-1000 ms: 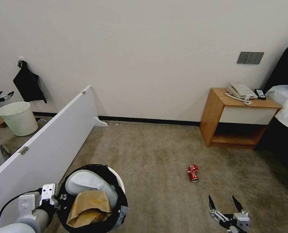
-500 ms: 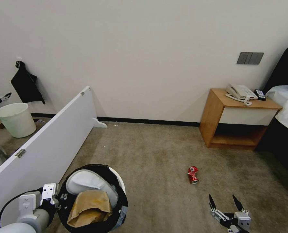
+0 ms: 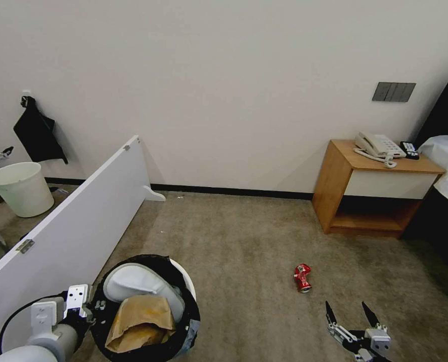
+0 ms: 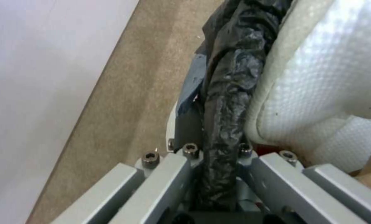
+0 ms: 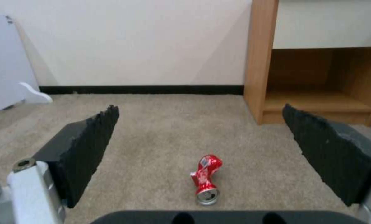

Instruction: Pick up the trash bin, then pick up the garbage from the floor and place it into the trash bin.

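Much of the left arm is being cut off by the lower edge of the head view, and the bottom of the trash bin is being hidden below that same edge. The left gripper is being kept clamped on the bin's rim, where the black bag is folded over; in the left wrist view the crinkled plastic is being pinched between the grey fingers. Inside the bin, a white slipper is being shown lying partly under a piece of brown paper, while whatever lies under them is being hidden.

The right gripper is being held low over the carpet at the lower right, its jaws spread wide with nothing between them. The crushed red can is being seen on its side on the floor, ahead of this gripper and slightly to its left, apart from it. In the right wrist view the can is being framed between the two black pads, its open end turned toward the camera.

A white board is being seen leaning along the left, just beside the bin. Beyond it a cream bucket is being fully seen. A wooden nightstand with a telephone on top is being seen against the wall, well behind the can. Open carpet is lying between the can and the right gripper.
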Robot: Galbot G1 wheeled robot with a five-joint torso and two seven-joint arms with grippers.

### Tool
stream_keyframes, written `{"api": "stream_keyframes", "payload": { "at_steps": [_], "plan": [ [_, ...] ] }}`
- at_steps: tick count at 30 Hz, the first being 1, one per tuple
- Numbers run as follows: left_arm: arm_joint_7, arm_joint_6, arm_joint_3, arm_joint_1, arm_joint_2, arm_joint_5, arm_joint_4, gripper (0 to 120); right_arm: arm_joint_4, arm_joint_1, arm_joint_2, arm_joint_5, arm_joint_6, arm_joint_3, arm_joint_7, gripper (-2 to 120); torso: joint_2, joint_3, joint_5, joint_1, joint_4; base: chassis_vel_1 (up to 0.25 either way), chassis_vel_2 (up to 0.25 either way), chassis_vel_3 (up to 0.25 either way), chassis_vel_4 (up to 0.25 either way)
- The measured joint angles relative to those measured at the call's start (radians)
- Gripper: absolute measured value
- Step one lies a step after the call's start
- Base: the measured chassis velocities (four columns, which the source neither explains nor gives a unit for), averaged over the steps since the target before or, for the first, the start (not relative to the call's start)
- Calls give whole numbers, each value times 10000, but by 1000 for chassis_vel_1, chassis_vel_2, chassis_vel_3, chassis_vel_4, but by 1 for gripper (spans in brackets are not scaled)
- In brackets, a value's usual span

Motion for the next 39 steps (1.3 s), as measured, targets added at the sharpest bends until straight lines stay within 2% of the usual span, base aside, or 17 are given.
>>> {"api": "stream_keyframes", "payload": {
  "at_steps": [24, 39],
  "plan": [
    [-58, 55, 240, -207, 9, -4, 119, 0, 11, 47, -81, 140, -37, 6, -35, 100, -1, 0, 0, 0, 0, -48, 51, 47, -50],
    [-86, 68, 222, -208, 26, -33, 132, 0, -2, 112, -55, 156, -67, -56, -50, 100, 0, 0, 0, 1, 0, -62, 59, 59, -61]
  ]
}}
